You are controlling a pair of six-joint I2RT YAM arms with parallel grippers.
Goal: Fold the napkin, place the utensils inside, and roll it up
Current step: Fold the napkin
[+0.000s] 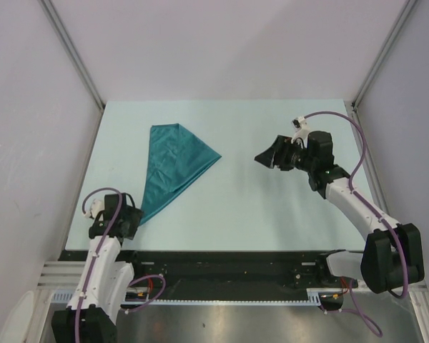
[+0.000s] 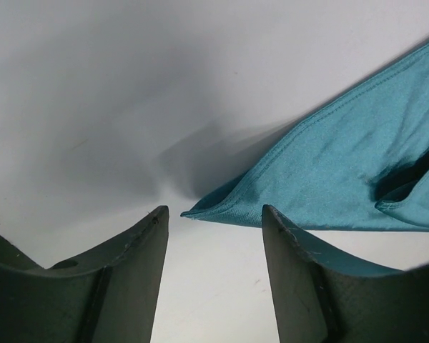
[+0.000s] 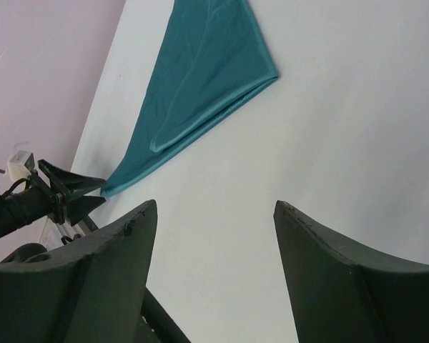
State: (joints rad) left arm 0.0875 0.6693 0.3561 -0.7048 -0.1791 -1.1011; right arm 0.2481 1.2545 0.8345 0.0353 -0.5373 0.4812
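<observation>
On table (image 1: 272, 214), folded napkin (image 1: 173, 166); left hand (image 2: 213, 211) spread near corner.

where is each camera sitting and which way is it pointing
Top: above and behind the robot, looking down on the table; left arm and right arm show, napkin at left.
Left wrist: low over the table, facing the napkin's near corner; its own fingers show.
Right wrist: raised, facing left across the table; own fingers and left gripper show.
All three share the napkin.
</observation>
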